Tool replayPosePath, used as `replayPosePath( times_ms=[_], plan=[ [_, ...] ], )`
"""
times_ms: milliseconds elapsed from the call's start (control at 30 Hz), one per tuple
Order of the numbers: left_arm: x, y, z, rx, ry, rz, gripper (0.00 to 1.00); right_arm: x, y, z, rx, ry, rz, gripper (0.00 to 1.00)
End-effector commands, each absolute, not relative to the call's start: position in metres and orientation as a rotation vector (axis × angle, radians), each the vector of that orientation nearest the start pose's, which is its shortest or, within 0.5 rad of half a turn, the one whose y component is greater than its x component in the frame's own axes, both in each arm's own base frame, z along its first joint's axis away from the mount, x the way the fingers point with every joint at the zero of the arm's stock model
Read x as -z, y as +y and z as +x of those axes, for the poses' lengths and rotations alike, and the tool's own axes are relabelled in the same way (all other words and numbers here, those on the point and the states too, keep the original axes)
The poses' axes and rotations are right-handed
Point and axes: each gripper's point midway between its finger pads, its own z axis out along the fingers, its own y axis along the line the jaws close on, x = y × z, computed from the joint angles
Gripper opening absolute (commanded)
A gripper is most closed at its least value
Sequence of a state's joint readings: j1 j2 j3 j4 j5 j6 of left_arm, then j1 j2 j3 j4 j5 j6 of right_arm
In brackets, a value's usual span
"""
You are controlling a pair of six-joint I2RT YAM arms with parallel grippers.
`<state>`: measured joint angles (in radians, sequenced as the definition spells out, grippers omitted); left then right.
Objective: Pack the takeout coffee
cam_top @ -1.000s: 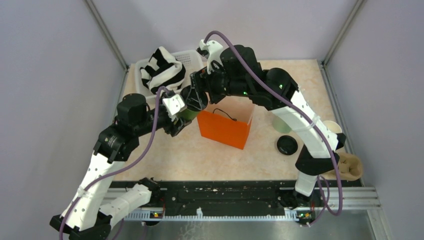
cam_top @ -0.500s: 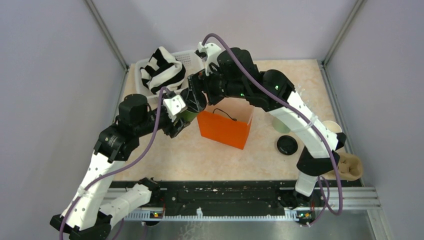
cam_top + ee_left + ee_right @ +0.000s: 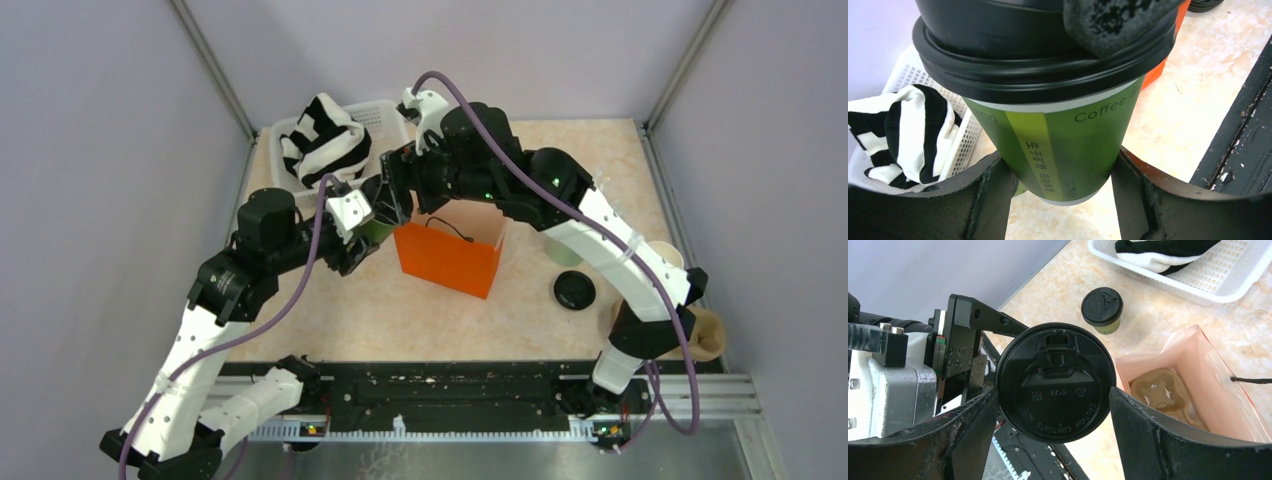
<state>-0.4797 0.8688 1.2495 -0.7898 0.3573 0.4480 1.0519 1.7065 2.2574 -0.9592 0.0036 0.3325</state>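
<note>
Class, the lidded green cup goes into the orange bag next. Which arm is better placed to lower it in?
Left. The left jaws grip the cup by its green wall, beside the bag; the right jaws only straddle its lid from above, grip unclear.

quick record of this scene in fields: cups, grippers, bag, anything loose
held cup: green held cup, black lid on, clamped in left gripper, off the table
right gripper: right gripper fingers either side of the lid; grip unclear
second cup: second cup, lidded, standing near white basket
orange bag: orange bag open, brown cup tray inside, no cup seen
loose lid: loose lid on table, right of bag
</note>
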Motion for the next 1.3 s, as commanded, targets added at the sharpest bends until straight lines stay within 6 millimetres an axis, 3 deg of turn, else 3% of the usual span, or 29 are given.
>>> replayPosePath(
  times_ms=[0,333,567,700,1033,1267],
  plan=[
    [-0.379,-0.168,0.219,0.354,1.468,1.045,0.51,-0.424,0.391,0.199,-0.91,1.954,-0.739,0.82],
    [-0.378,-0.167,0.221,0.338,1.459,1.05,0.5,-0.42,0.397,0.2,-0.951,1.954,-0.744,0.89],
    [-0.371,-0.164,0.221,0.319,1.473,1.058,0.49,-0.444,0.385,0.211,-0.903,1.908,-0.662,0.95],
    [-0.367,-0.164,0.223,0.311,1.478,1.064,0.48,-0.447,0.38,0.217,-0.871,1.906,-0.617,0.95],
    [-0.365,-0.167,0.224,0.317,1.474,1.075,0.48,-0.444,0.397,0.22,-0.891,1.891,-0.656,0.9],
    [-0.366,-0.166,0.224,0.314,1.472,1.077,0.47,-0.439,0.397,0.227,-0.849,1.89,-0.677,0.91]
  ],
)
